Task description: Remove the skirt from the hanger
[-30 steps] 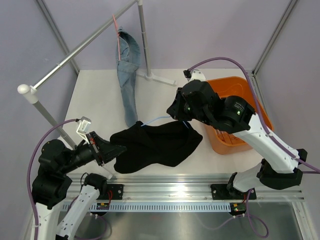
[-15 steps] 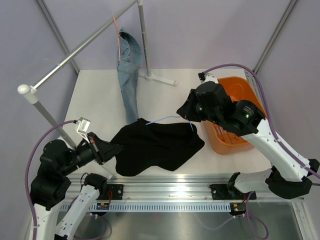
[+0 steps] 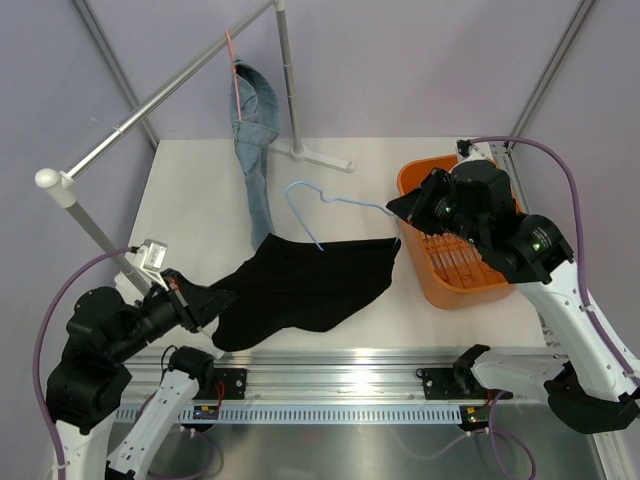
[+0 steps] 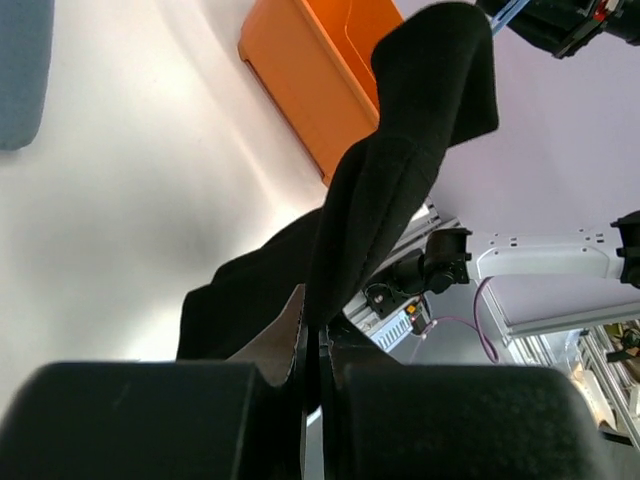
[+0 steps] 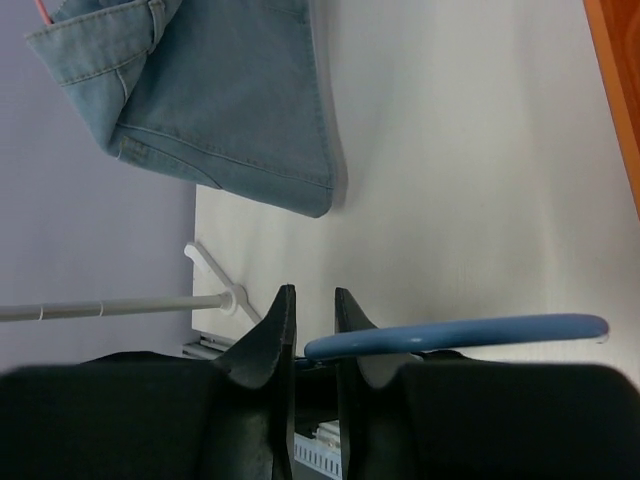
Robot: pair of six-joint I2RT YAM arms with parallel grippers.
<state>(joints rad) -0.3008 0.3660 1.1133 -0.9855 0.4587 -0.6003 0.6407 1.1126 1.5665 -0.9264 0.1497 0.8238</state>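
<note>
You have a white tabletop [image 3: 190, 200] inside a pale lilac enclosure, with an orange basket [image 3: 470, 290] standing at its right side. The black skirt [image 3: 310, 285] hangs spread above the tabletop just left of the basket, its right edge close to the basket wall. Farther from the basket, the skirt's left corner is held up. Your left end effector [image 3: 205, 303] is clamped on that corner; in the left wrist view the fingers [image 4: 300, 345] meet on a fold of the cloth.

Your right end effector [image 3: 400, 210] sits at the basket's left rim, closed on one end of the blue hanger [image 3: 355, 202]. The right wrist view shows the bar pinched between its nearly touching fingers [image 5: 275, 320]. From there the hanger reaches left, away from the basket and above the skirt. One thin arm runs down to the skirt's top edge; whether it is tucked into the cloth or only meets it, you can't tell. Jeans [image 3: 250, 170] hang from a rail [image 3: 150, 105] well left of the basket.
</note>
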